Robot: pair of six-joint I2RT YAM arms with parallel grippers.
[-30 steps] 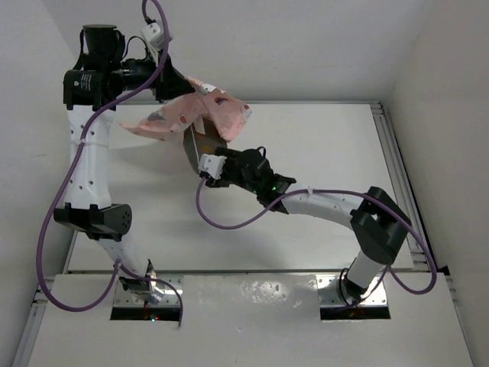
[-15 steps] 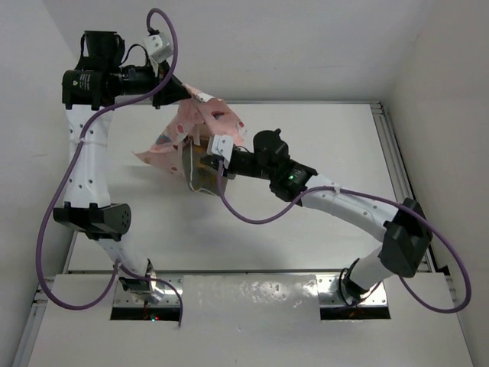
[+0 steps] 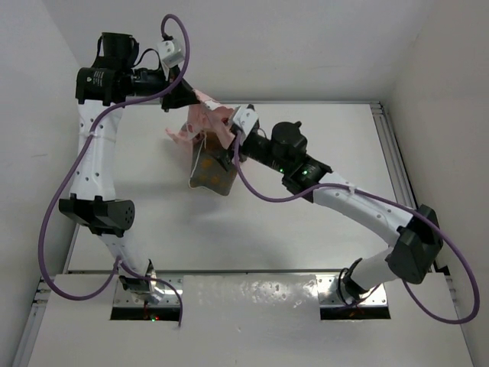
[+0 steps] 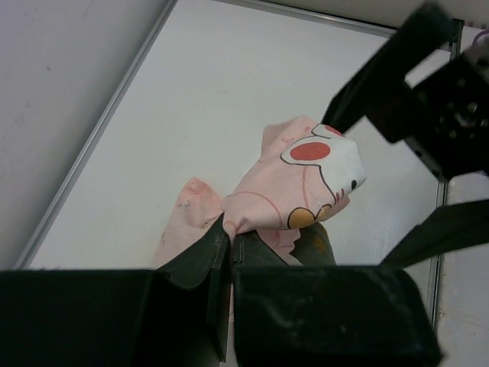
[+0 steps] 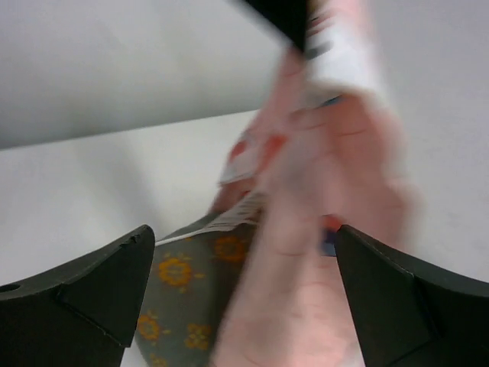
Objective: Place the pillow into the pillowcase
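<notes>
Two arms: both reach toward the far-left part of the desk (image 3: 359, 145) and meet at the cloth.
left pincer (image 4: 230, 238): pressed together, pinching a fold of the pillowcase (image 4: 302, 180); the pink cloth comes out directly from betw. its closed fingers.
left pincer, place: raised, at the far edge of the desk, left of the right pincer (image 5: 243, 237).
right pincer: spread wide; one finger (image 5: 92, 287) at each side of the right wrist view, w/ cloth and pad in the gap betw. them. I cannot see either finger touching the cloth.
right pincer, place: just beside the hanging cloth, on its right side in the top view, pointing to the left.
pillowcase: light pink w/ printed figures (white, red, some blue); bunched, hanging down from the left pincer. Its lower part lies over the far end of the pillow (image 3: 212, 174). In the right wrist view it is blurred.
pillow: grey-olive pad w/ small orange flowers and a pale edge; under the pillowcase, on its near side in the top view, approx. in the middle-left of the desk. Far end is covered by pink cloth, near end is bare.
pillow, inside or not: cannot tell how much of it is inside the sleeve; the covered part is hidden.
pillow, contact w/ desk: cannot tell if it rests flat or hangs; a shadow is just beside it.
</notes>
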